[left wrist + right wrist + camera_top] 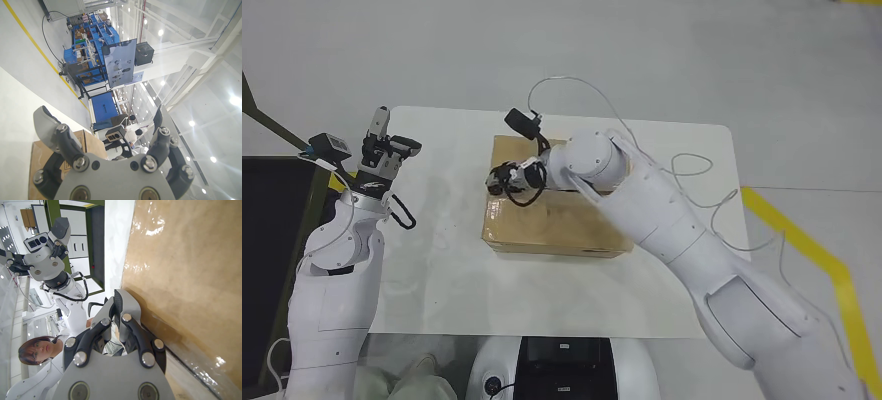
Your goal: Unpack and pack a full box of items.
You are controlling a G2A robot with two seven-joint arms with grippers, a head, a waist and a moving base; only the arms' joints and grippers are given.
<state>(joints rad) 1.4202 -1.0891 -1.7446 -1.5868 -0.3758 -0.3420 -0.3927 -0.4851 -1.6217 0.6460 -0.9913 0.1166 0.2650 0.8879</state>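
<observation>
- Brown cardboard box (pixel 552 215), flaps closed, glossy clear tape on it; it sits mid-surface, somewhat nearer the far edge of the white surface (pixel 442 290).
- Right claw (pixel 498 180) is at the box end that faces the surface's left edge, level with the top rim.
- Right wrist view: right claw (pixel 115 306) is pinched closed, pads pressed together. Can't make out anything between them. One finger (pixel 130 306) lies right against the box (pixel 189 275) at its edge.
- Left claw (pixel 390 135) is over the left edge of the surface, near the far-left corner and well apart from the box.
- Left wrist view: left claw (pixel 102 113) is spread wide, holding nothing and touching nothing. It points out at the room, with a corner of the box (pixel 93 144) behind one finger (pixel 47 123).
</observation>
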